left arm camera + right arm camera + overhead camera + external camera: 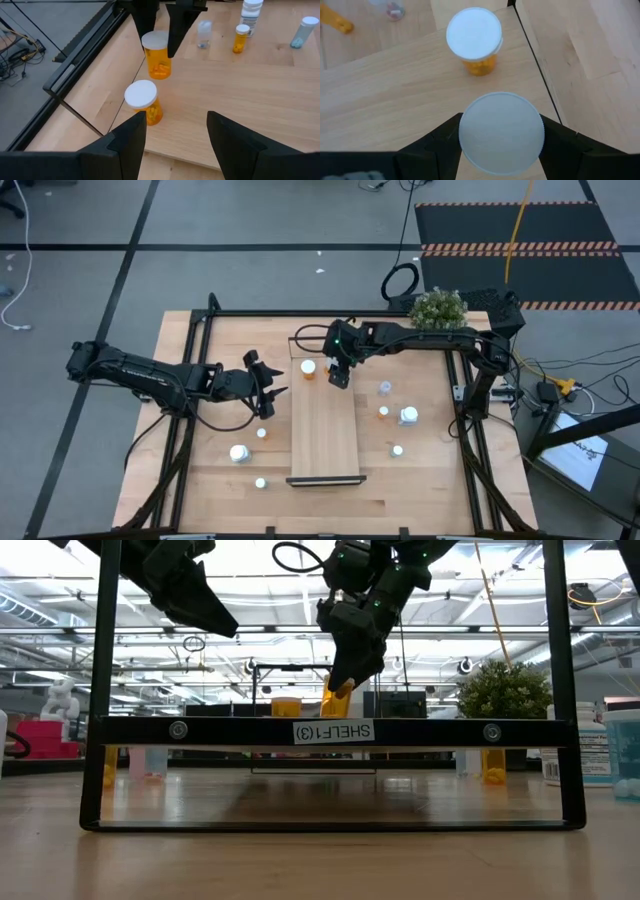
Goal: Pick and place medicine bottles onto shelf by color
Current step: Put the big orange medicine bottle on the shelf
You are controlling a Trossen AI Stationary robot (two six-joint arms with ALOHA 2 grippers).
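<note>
here the orange bottle [157, 56] hangs upright between the right gripper [340, 375] jaws, which close on its white cap, just over the shelf [325, 448] at its far end, upper centre of the high view. a second orange bottle [475, 40] already stands there, just beside it. it looks light, rigid plastic with a smooth, likely slippery body, so the ribbed cap seems the surer hold. other bottles sit scattered on the surface [200, 380], right and lower left. the left gripper [262, 392] waits left of the shelf, jaws parted and empty.
</note>
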